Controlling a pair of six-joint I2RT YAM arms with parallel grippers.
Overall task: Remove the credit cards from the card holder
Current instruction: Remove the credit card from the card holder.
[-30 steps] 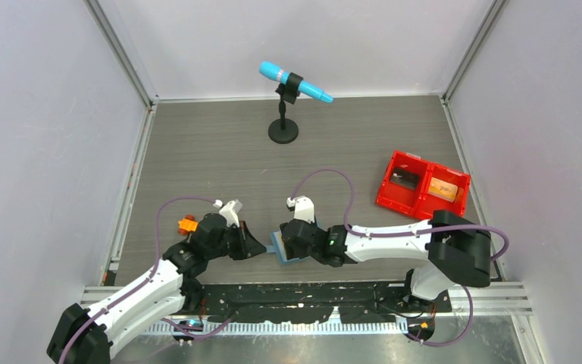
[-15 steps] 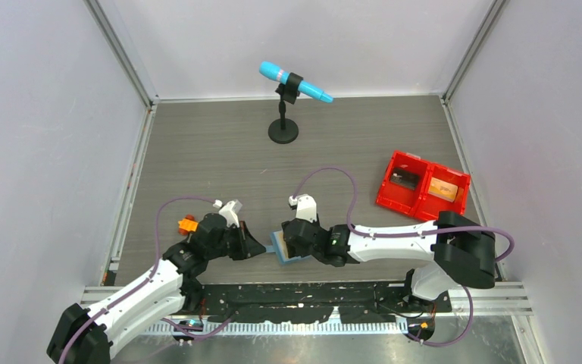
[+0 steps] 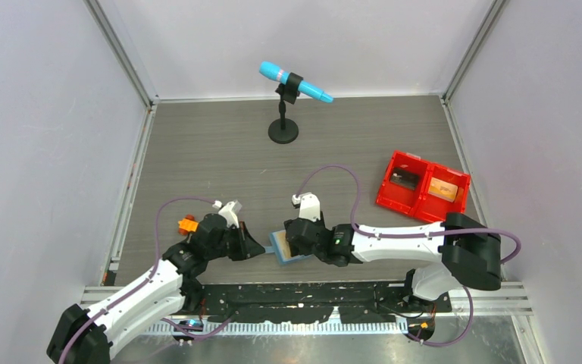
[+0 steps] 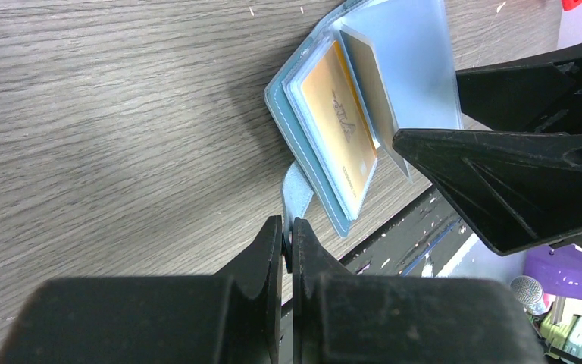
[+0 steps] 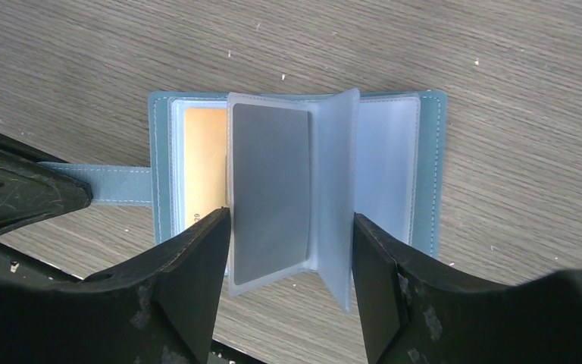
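The teal-blue card holder [image 3: 279, 247] lies open on the table near the front edge. My left gripper [image 4: 288, 233] is shut on its strap tab [image 4: 297, 189]. An orange-gold credit card [image 4: 341, 125] sits in a clear left pocket and also shows in the right wrist view [image 5: 204, 152]. A grey card [image 5: 269, 189] sits in a raised clear sleeve. My right gripper [image 5: 292, 243] is open just above the holder [image 5: 427, 167], its fingers [image 5: 189, 265] either side of the raised sleeves. I cannot tell if they touch them.
A red two-compartment bin [image 3: 423, 186] stands at the right. A blue microphone on a black stand [image 3: 284, 130] is at the back. A small chunky orange object [image 3: 187, 224] lies left of my left arm. The black front rail [image 3: 311, 292] runs just in front of the holder.
My right arm has shifted slightly to the right over the holder. The left gripper and the holder have stayed in place.
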